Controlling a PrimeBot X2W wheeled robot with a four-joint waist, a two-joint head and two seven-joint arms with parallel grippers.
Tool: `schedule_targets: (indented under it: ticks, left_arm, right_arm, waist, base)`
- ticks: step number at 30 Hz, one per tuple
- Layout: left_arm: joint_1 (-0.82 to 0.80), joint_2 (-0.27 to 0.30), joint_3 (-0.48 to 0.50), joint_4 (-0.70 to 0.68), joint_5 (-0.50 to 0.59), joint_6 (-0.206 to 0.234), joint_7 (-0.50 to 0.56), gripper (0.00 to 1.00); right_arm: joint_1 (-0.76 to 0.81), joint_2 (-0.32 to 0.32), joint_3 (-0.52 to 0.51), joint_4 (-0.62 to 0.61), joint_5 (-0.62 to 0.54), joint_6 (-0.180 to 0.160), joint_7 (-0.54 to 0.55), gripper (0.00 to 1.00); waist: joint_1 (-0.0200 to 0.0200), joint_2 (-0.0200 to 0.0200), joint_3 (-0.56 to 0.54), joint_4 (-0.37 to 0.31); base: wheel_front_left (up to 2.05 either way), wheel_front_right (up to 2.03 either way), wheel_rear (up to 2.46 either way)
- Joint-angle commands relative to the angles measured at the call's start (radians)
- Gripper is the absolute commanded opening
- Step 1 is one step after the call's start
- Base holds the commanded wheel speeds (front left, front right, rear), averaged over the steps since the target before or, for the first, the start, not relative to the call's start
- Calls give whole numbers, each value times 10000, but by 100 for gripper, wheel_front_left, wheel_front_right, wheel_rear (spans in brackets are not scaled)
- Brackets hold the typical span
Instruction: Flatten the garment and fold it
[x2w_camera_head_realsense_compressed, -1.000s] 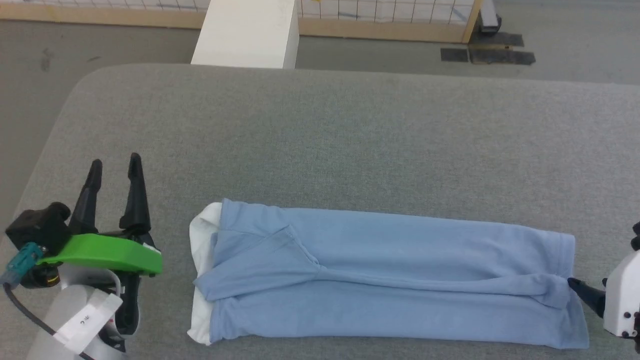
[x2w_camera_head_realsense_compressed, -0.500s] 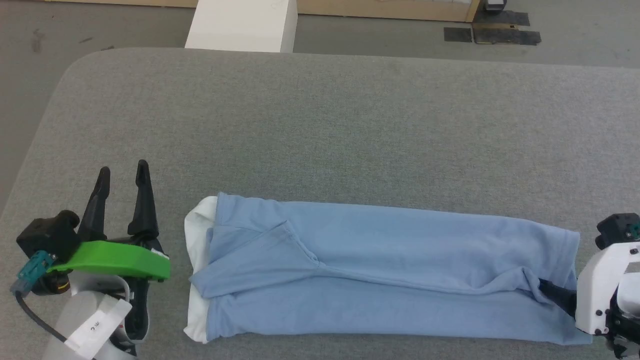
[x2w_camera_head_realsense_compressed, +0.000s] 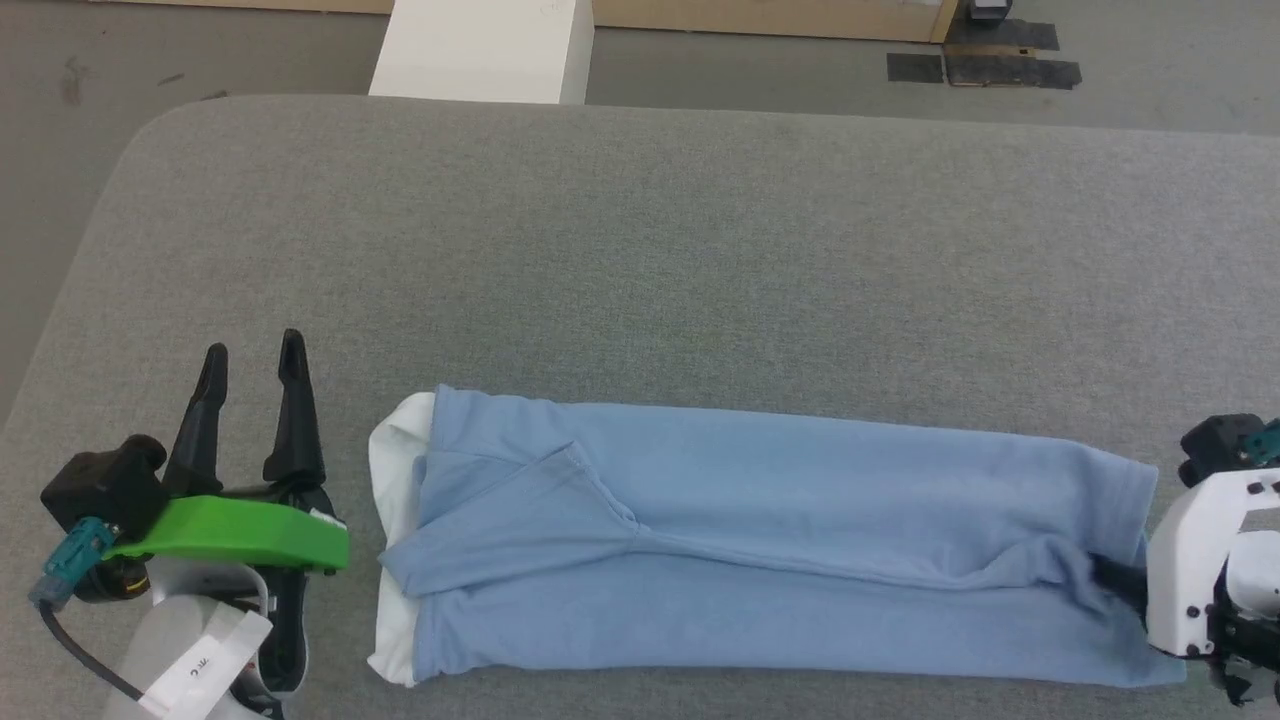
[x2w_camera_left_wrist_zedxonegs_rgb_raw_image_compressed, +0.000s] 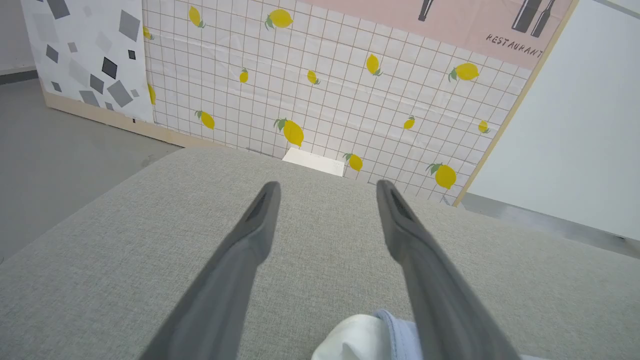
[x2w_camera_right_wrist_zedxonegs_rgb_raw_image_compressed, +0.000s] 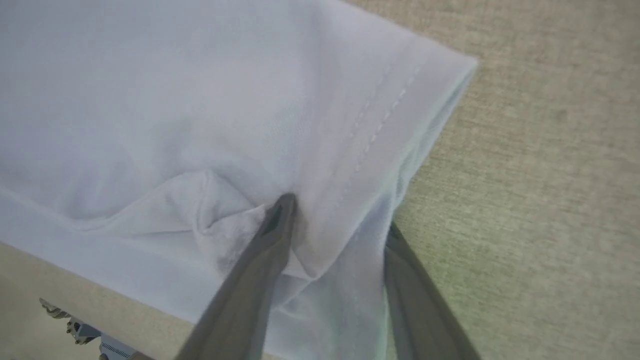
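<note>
The light blue polo shirt (x2w_camera_head_realsense_compressed: 760, 540) lies folded into a long strip along the grey table's near edge, white collar (x2w_camera_head_realsense_compressed: 395, 470) at the left, hem at the right. My right gripper (x2w_camera_head_realsense_compressed: 1112, 580) stands open at the hem end. In the right wrist view the right gripper (x2w_camera_right_wrist_zedxonegs_rgb_raw_image_compressed: 340, 215) straddles the shirt (x2w_camera_right_wrist_zedxonegs_rgb_raw_image_compressed: 200, 100): one finger rests on top of a bunched fold, the other is slid under the hem layer. My left gripper (x2w_camera_head_realsense_compressed: 253, 345) is open and apart from the collar, to its left; in its wrist view the left gripper (x2w_camera_left_wrist_zedxonegs_rgb_raw_image_compressed: 327, 184) holds nothing, and the collar (x2w_camera_left_wrist_zedxonegs_rgb_raw_image_compressed: 360, 335) peeks in at the bottom.
The grey padded table (x2w_camera_head_realsense_compressed: 640, 250) stretches wide behind the shirt; its rounded corner is at the far left. A white box (x2w_camera_head_realsense_compressed: 480, 50) stands on the floor beyond the far edge, with dark mats (x2w_camera_head_realsense_compressed: 985, 65) to the right. A lemon-patterned wall (x2w_camera_left_wrist_zedxonegs_rgb_raw_image_compressed: 325, 75) stands behind.
The camera tilted down early on. My right gripper has pushed left into the hem, its fingers now partly under the fabric, which has bunched a little. The left gripper has hardly moved.
</note>
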Motion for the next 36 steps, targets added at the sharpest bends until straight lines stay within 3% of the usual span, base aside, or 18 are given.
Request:
schedule_targets:
  ticks: [1,8,17,23,31,36]
  left_arm:
    - [91,-61,29,44,192,-46,-44,100]
    - [140,-92,-5,115,288,-81,-45,100]
    - [163,-74,-95,205,339,-82,-2,100]
    - [186,23,-201,300,426,2,156,100]
    - [209,253,-415,405,799,303,522,100]
    - [182,395,-562,350,1026,424,667,100]
  right_arm:
    - [137,127,54,335,-111,-11,211,0]
    - [88,18,-789,602,-575,-11,327,0]
    - [11,-142,-3402,1401,-2086,-11,333,0]
    - [-66,133,-4841,1325,-3340,-11,526,0]
    - [-145,575,-5011,402,-4010,-11,1270,0]
    - [-106,400,-4514,-435,-4125,-11,2202,0]
  waist:
    - [0,0,-20,-13]
    - [0,0,-77,-24]
    - [0,0,-164,46]
    - [0,0,-191,63]
    - [0,0,-250,-33]
    - [0,0,-349,-93]
  base:
    - [0,0,0]
    - [0,0,0]
    - [0,0,0]
    - [0,0,0]
    - [0,0,0]
    - [0,0,0]
